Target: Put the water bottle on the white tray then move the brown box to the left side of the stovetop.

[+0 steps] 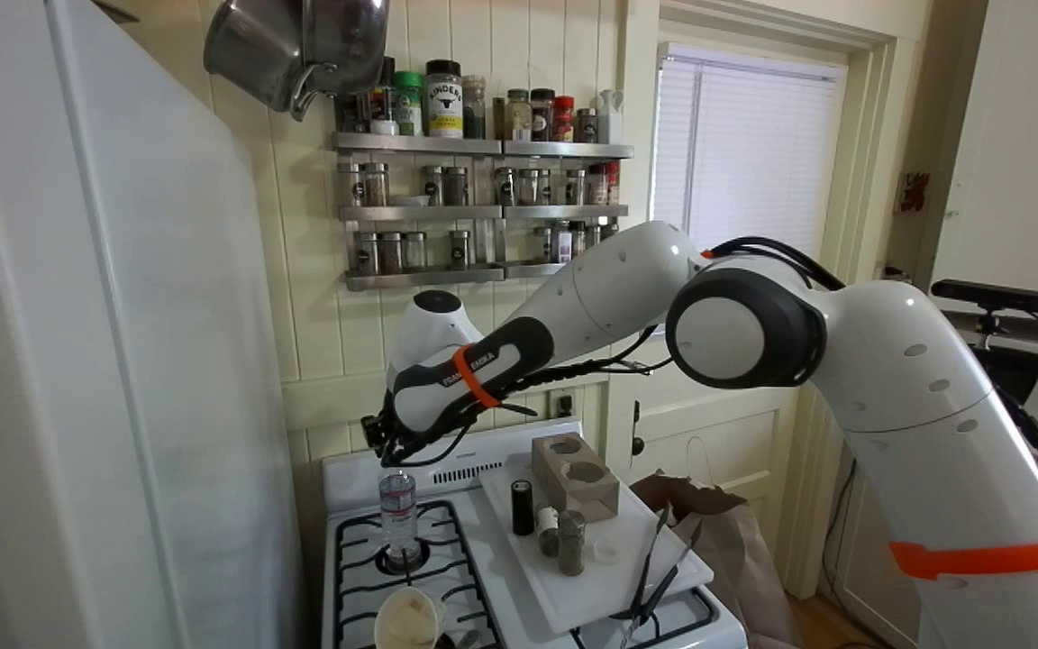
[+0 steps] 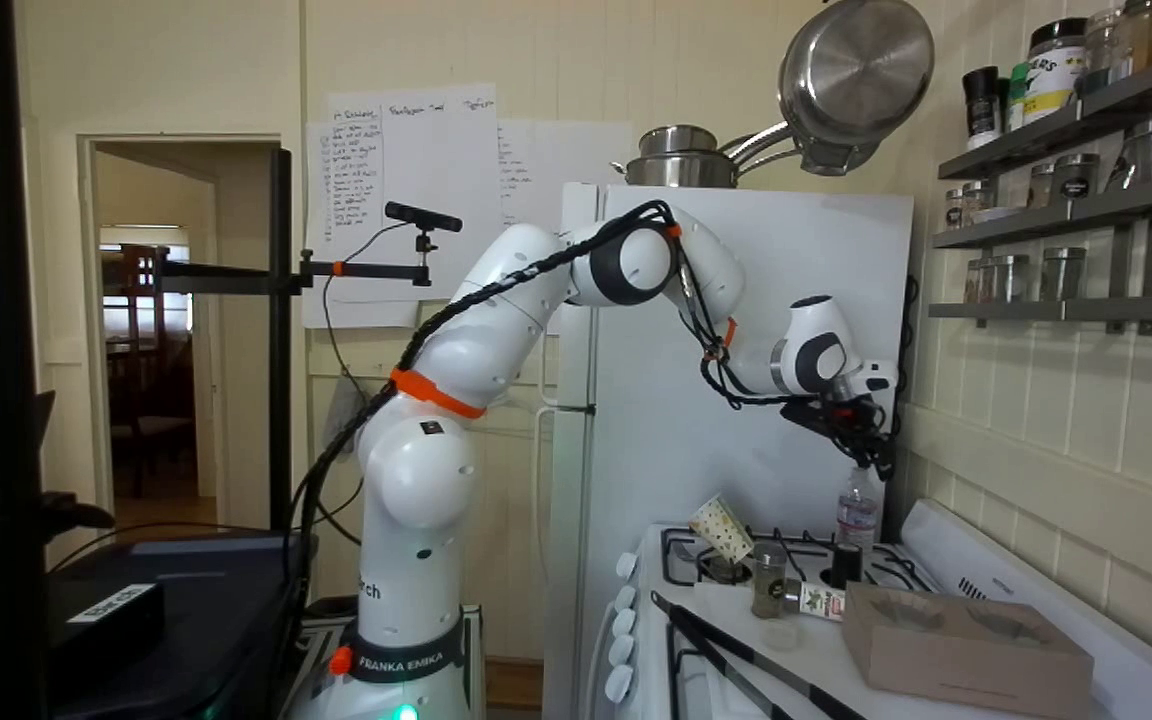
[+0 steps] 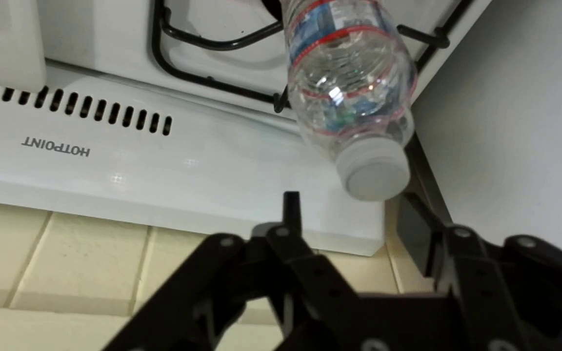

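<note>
The clear water bottle (image 1: 398, 516) stands upright on the burner grates of the white stovetop (image 1: 472, 541), near the fridge. It also shows in an exterior view (image 2: 856, 512). My gripper (image 3: 351, 209) is open and empty just above the bottle. In the wrist view the bottle's white cap (image 3: 377, 171) lies ahead of the fingertips, nearer the right finger. The white tray (image 1: 564, 597) lies across the stovetop beside that burner; its corner shows in the wrist view (image 3: 8, 51). The brown box (image 1: 584, 491), with two round openings on top, rests on the tray; it also shows in an exterior view (image 2: 966, 650).
A black-topped jar (image 1: 522, 507), a lying jar (image 1: 548, 532) and a glass spice jar (image 1: 571, 545) are on the tray. Black tongs (image 1: 656, 577) lie at its front. A patterned cup (image 1: 408, 618) tilts on the burner. The fridge (image 1: 168, 361) and back panel (image 3: 164, 161) flank the bottle.
</note>
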Motion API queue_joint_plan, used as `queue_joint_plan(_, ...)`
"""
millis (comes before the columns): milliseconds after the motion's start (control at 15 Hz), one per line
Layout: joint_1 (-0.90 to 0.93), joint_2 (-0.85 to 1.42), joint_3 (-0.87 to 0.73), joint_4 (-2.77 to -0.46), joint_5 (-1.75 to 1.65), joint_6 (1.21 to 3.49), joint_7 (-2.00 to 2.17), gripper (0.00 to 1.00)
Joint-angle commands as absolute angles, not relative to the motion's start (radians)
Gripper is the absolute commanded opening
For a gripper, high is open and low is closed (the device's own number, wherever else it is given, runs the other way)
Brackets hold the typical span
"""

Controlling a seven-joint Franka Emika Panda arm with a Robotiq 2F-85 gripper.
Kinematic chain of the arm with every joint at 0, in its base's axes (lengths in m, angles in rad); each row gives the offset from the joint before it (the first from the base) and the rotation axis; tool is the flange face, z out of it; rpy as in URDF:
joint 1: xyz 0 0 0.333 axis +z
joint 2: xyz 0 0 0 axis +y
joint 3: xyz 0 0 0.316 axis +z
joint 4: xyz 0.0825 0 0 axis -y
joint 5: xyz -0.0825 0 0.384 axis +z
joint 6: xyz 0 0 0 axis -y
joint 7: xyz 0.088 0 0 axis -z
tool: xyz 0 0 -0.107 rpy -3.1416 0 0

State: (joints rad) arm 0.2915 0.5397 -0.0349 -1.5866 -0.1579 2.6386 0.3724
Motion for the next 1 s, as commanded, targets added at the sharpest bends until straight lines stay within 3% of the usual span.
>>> queue_joint_plan(0,0.309,0.527,-0.041,-1.585,-0.160,2.572,0.393,0.86)
queue_joint_plan(133,0.314,0.515,-0.043,-1.591,-0.166,2.544,0.398,0.99)
queue_joint_plan(333,0.310,0.491,-0.030,-1.600,-0.160,2.500,0.390,1.00)
queue_joint_plan(933,0.303,0.484,-0.011,-1.586,-0.159,2.412,0.395,0.82)
